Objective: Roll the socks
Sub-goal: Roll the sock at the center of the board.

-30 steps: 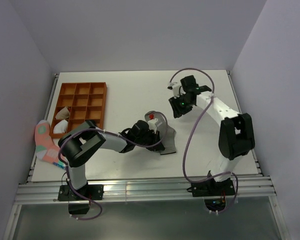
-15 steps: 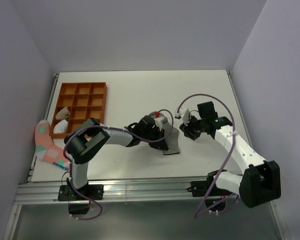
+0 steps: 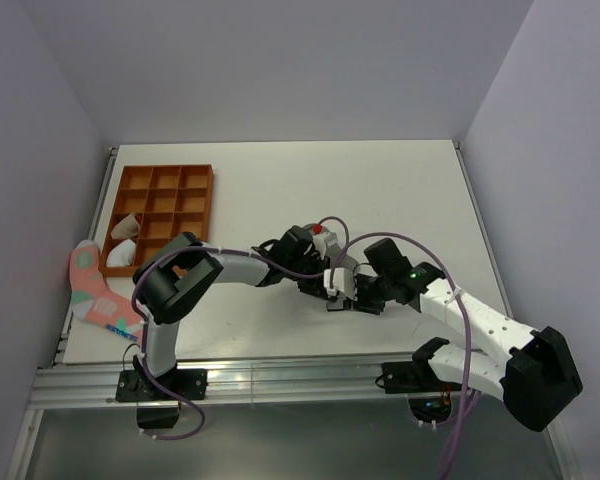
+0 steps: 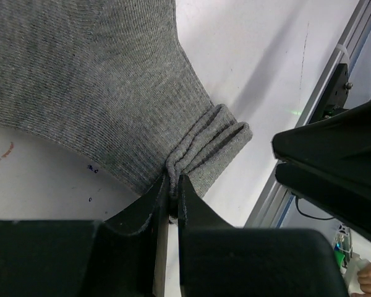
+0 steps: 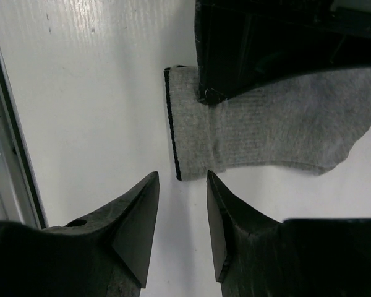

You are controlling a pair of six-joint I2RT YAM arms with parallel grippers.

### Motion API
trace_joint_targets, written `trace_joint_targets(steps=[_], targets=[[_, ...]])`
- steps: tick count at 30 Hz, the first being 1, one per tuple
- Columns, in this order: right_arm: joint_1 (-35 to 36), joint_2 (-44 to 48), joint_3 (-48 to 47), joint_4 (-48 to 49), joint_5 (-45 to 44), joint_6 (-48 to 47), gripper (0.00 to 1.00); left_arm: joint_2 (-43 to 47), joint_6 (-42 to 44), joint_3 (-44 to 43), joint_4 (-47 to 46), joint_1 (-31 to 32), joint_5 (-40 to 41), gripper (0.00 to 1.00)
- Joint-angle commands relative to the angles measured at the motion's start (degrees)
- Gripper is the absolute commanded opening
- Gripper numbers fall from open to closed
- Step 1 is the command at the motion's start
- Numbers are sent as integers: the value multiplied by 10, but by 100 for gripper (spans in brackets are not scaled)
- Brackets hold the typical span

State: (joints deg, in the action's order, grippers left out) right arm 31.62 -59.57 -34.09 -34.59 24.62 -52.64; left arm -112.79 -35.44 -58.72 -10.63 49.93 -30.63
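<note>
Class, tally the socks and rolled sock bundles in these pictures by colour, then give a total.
Grey sock: 1
Pink sock: 1
Pale rolled bundles: 2
Total: 4

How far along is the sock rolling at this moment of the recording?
Early. Nothing is rolled yet: the grey sock lies flat on the table. In hand: the left gripper is shut, pinching a bunched edge of it, while the right gripper hangs open just short of its dark-edged cuff. Left: the whole roll.
</note>
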Motion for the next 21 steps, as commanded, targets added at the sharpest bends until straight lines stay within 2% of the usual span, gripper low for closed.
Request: trace_joint_targets(steps=[1, 16, 21], targets=[[21, 9, 11, 31, -25, -18, 45, -45, 19, 17, 133, 6, 13, 0], [88, -33, 47, 97, -76, -19, 42, -55, 23, 9, 147, 6, 7, 0], [91, -47, 53, 107, -84, -22, 41, -54, 25, 5, 153, 4, 5, 0]])
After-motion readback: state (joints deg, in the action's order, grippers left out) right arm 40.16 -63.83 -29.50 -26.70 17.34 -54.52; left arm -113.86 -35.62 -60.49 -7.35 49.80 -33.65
